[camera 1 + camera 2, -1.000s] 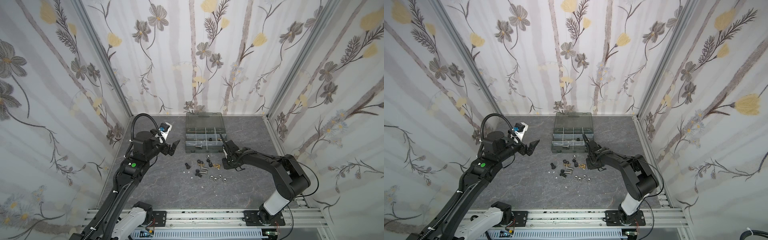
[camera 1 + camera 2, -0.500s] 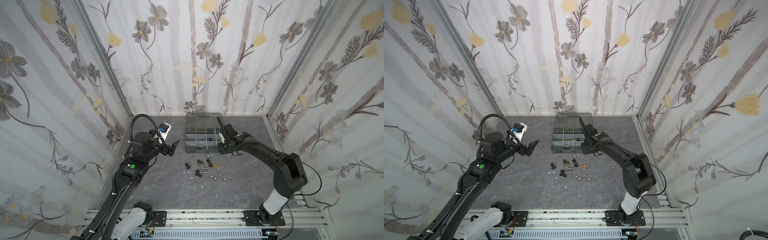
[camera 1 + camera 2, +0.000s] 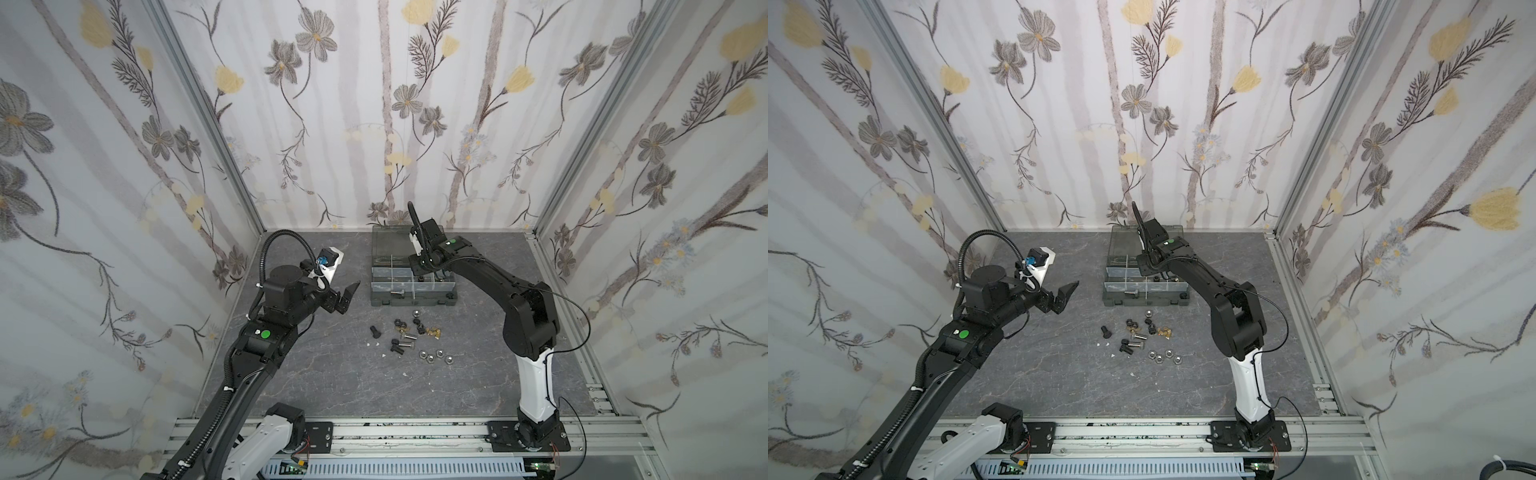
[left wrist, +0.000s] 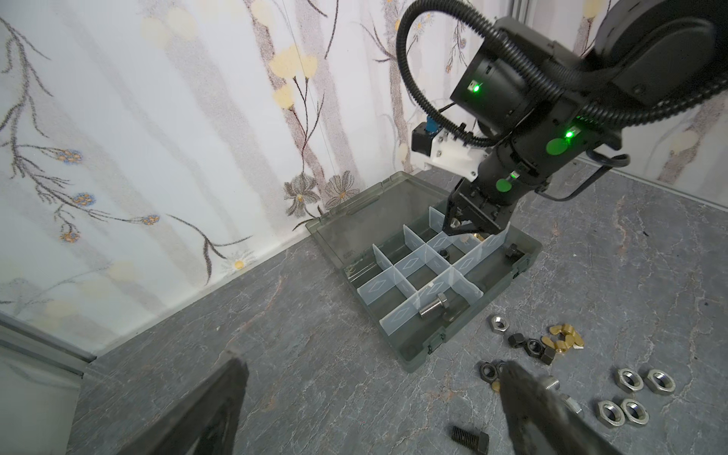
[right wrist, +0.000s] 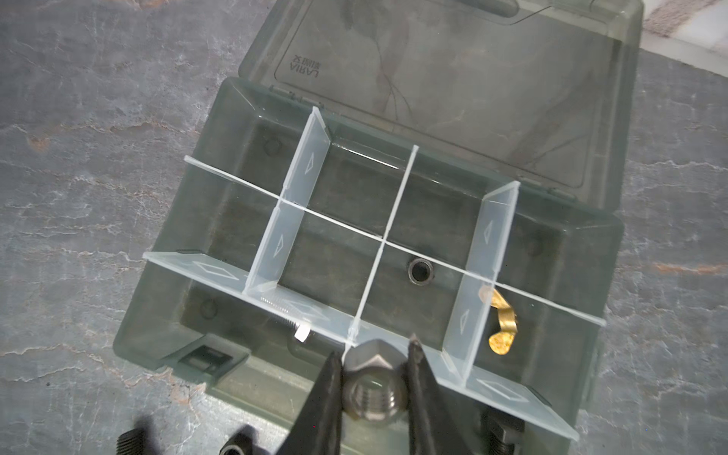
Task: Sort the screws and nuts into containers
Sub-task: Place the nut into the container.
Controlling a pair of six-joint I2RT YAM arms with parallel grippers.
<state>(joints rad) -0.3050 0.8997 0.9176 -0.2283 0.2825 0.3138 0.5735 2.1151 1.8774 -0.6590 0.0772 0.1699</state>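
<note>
My right gripper [image 5: 373,347] is shut on a silver hex nut [image 5: 372,388], hovering over the front row of the containers [image 5: 388,220], the compartments of a dark grey case [image 3: 411,302]. One compartment holds a black nut [image 5: 420,271], another a brass wing nut [image 5: 500,323], and a front one a silver screw [image 4: 431,307]. Loose screws and nuts [image 3: 409,332] lie on the table in front of the case, with silver nuts [image 3: 436,355] nearest the front. My left gripper [image 3: 347,297] hangs open and empty to the left of the case.
The case's smoky lid [image 5: 453,78] lies open flat against the back wall. Floral walls close in the grey stone-patterned table [image 3: 332,374] on three sides. Tiny white flecks [image 3: 374,344] lie near the pile. The right arm [image 3: 498,282] reaches over the case's right end.
My right arm has swung from the loose pile back over the case, carrying the silver nut. The left arm has stayed where it was.
</note>
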